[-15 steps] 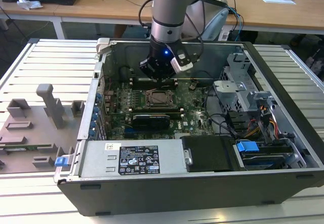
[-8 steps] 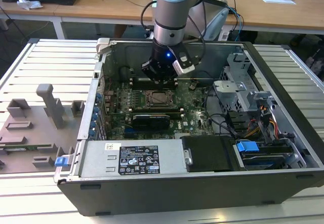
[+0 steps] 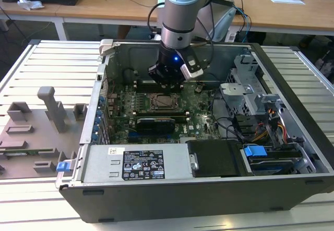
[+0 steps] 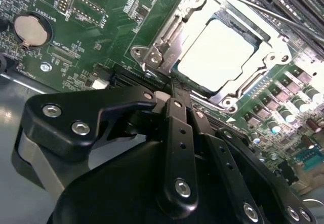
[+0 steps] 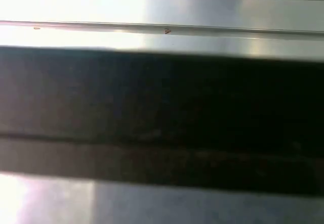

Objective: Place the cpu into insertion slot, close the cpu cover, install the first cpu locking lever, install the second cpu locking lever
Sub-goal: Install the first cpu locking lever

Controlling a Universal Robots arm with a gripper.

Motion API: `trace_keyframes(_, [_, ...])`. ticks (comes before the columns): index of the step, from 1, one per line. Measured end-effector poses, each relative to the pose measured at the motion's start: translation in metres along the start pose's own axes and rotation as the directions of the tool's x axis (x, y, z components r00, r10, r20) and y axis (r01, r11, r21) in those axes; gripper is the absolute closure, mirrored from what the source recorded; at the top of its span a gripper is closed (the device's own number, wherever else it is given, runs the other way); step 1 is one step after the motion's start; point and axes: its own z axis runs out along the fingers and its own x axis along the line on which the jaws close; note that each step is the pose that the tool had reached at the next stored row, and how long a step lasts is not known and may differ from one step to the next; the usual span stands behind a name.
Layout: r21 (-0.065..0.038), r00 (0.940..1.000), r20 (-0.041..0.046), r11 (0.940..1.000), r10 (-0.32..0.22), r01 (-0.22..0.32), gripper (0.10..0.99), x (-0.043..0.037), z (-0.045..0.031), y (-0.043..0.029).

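The cpu (image 4: 218, 53) sat inside the insertion slot (image 4: 167, 32), framed by the closed cpu cover (image 4: 276, 52). The hand (image 4: 174, 95), fingers pressed together and holding nothing, hovered just beside the slot's edge, above the green motherboard (image 4: 101, 27).

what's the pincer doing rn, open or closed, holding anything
Pincer: closed, holding nothing, beside the cpu cover over the seated cpu.

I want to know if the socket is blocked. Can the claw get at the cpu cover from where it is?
Probably yes. The claw sits right at the edge of the cpu cover, which lies down around the cpu, with nothing between them.
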Motion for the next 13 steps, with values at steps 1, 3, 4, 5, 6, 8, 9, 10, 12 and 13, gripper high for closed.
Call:
trace_keyframes(1, [0.0,1.0,-0.0002,1.0,0.0,0.0,0.98,-0.0008,0.0002,-0.0001])
trace_keyframes(3, [-0.009,1.0,0.0007,1.0,-0.001,0.001,0.98,-0.0022,0.0011,0.0003])
trace_keyframes(4, [-0.009,1.0,0.0011,1.0,-0.001,0.001,0.98,-0.0023,-0.001,0.0006])
trace_keyframes(5, [-0.009,1.0,0.0008,1.0,-0.001,0.001,0.98,-0.0019,-0.0076,0.0009])
trace_keyframes(6, [-0.008,1.0,0.0008,1.0,-0.001,0.001,0.98,-0.0016,-0.0141,0.0011])
trace_keyframes(8, [-0.008,1.0,0.0008,1.0,-0.001,0.001,0.98,-0.0015,-0.0157,0.0006])
trace_keyframes(9, [-0.008,1.0,0.0008,1.0,-0.001,0.001,0.98,-0.0014,-0.0158,-0.0011])
trace_keyframes(10, [-0.008,1.0,0.0007,1.0,-0.001,0.001,0.98,-0.0012,-0.0159,-0.004])
trace_keyframes(12, [-0.008,1.0,0.0006,1.0,-0.001,0.001,0.98,-0.0009,-0.0162,-0.0089])
trace_keyframes(13, [-0.008,1.0,0.0006,1.0,-0.001,0.001,0.98,-0.0007,-0.0163,-0.0107])
